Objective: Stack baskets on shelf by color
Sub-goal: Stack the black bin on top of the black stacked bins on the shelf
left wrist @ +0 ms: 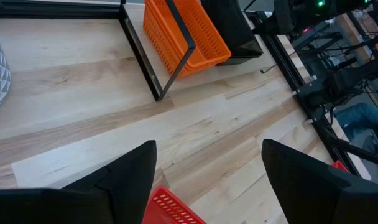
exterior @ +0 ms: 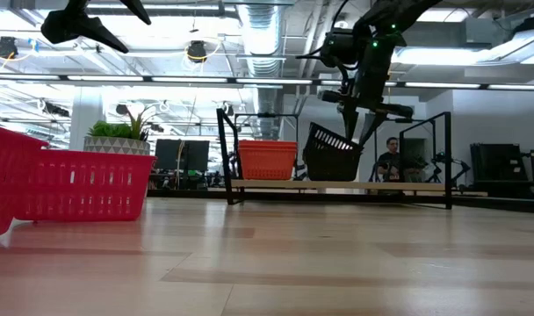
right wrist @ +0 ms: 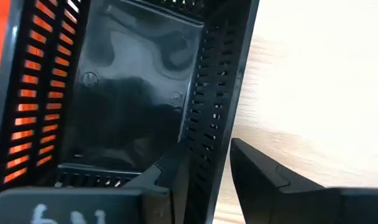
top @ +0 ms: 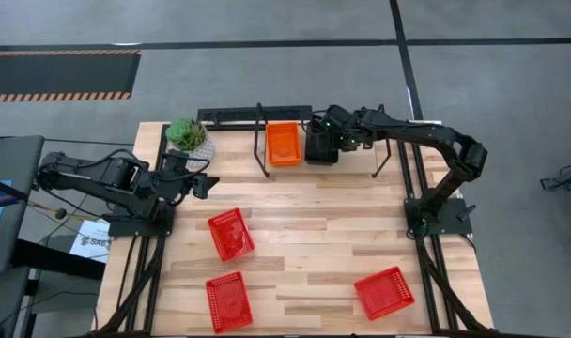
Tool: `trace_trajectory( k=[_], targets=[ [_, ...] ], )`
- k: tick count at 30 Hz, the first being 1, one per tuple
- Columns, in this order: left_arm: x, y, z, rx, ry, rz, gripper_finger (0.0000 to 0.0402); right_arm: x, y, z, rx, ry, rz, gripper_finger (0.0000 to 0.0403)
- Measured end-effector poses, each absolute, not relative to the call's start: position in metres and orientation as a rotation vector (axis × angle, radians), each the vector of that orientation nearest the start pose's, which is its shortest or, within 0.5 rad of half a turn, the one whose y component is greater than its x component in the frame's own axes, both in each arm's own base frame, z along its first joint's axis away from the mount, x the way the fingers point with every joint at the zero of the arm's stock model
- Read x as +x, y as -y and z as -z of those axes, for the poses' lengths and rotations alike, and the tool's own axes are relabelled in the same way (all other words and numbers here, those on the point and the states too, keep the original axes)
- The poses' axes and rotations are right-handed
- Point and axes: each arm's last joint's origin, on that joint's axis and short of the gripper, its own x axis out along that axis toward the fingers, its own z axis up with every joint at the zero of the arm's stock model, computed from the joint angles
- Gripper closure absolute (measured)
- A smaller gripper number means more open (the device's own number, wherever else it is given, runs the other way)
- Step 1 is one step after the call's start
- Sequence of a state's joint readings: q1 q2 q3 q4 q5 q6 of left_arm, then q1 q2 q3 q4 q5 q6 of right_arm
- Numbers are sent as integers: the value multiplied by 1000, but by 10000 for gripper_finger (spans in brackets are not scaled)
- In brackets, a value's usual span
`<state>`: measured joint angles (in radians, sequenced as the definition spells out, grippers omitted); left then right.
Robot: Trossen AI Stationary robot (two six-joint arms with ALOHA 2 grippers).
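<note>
The right gripper [top: 334,141] is hanging over the shelf [exterior: 337,185] at the far side of the table [top: 314,225], right at the black basket [top: 319,148]. Its fingers [right wrist: 263,174] are straddling the basket's right wall, one inside and one outside, with a slight gap showing on the outer side, so they are parted rather than clamping. In the low view the black basket is sitting tilted on top of a black stack, its left end raised. Just left of it on the shelf, the orange stack [top: 285,143] is sitting level.

The left gripper [top: 203,184] is waiting over the table's left side near the plant pot [top: 193,138], its fingers [left wrist: 124,180] spread wide and holding nothing.

Three red baskets are lying on the table: one [top: 230,234] near the middle, one [top: 228,301] at the near edge left of centre, and one [top: 383,292] at the near right. All are well apart from the shelf.
</note>
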<state>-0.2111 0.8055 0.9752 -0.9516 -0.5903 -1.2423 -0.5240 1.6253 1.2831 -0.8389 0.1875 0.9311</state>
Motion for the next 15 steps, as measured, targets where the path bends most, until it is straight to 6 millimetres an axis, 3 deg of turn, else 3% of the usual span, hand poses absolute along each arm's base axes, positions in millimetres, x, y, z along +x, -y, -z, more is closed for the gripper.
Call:
trace_trajectory(
  k=[5,8,15],
  targets=[
    [134,12,-330,-866,-391,-735,123,275,165,-256,951,-827,1120,255],
    [134,12,-330,-867,-391,-735,123,279,161,-272,925,-770,1071,255],
    [134,12,-330,-865,-388,-738,123,307,152,-299,791,-533,865,269]
  ],
)
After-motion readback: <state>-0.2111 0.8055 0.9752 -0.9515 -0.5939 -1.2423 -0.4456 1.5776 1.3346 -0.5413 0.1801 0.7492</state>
